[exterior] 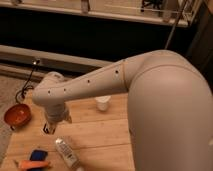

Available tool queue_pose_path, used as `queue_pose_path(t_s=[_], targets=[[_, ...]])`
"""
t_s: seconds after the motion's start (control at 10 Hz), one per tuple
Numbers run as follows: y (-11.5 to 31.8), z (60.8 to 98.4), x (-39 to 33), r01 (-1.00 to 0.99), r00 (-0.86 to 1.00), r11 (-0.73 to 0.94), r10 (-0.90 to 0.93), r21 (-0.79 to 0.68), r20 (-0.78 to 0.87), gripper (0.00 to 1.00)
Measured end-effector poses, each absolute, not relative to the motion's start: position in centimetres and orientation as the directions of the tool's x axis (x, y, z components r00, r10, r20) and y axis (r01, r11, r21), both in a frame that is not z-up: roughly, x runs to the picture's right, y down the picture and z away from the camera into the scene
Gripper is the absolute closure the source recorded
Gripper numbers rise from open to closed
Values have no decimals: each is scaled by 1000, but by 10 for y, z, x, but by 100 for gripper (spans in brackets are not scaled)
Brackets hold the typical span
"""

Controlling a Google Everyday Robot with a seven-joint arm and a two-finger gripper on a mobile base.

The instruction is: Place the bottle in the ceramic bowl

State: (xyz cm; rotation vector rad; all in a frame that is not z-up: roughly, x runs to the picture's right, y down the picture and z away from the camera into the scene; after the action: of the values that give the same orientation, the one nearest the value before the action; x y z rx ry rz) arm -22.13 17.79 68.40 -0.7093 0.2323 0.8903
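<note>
The bottle (pixel 67 152) is slim and whitish with a printed label. It lies on the wooden table (pixel 105 137) near the front edge. The ceramic bowl (pixel 17 114) is orange-red and stands at the table's left edge, with nothing in it that I can see. My gripper (pixel 52 126) hangs from the white arm, pointing down at the table. It is just above and to the left of the bottle, and to the right of the bowl. It holds nothing that I can see.
A white cup (pixel 102 102) stands upright at the back middle of the table. A blue object (pixel 37 155) and an orange one (pixel 33 164) lie at the front left. My arm's large white body (pixel 170 115) fills the right side. The black block is mostly hidden behind the gripper.
</note>
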Motion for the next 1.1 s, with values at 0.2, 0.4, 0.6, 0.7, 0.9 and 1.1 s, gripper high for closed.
queue_pose_path(t_s=[0.2, 0.4, 0.6, 0.7, 0.9, 1.1], targets=[[197, 696, -218, -731, 679, 474, 577, -490, -455, 35], [216, 712, -211, -704, 710, 508, 527, -496, -468, 35], [233, 728, -210, -695, 719, 527, 485, -490, -498, 35], [237, 733, -212, -693, 720, 530, 475, -488, -506, 35], [242, 740, -227, -678, 734, 540, 458, -498, -502, 35], [248, 737, -245, -644, 763, 560, 427, -520, -485, 35]])
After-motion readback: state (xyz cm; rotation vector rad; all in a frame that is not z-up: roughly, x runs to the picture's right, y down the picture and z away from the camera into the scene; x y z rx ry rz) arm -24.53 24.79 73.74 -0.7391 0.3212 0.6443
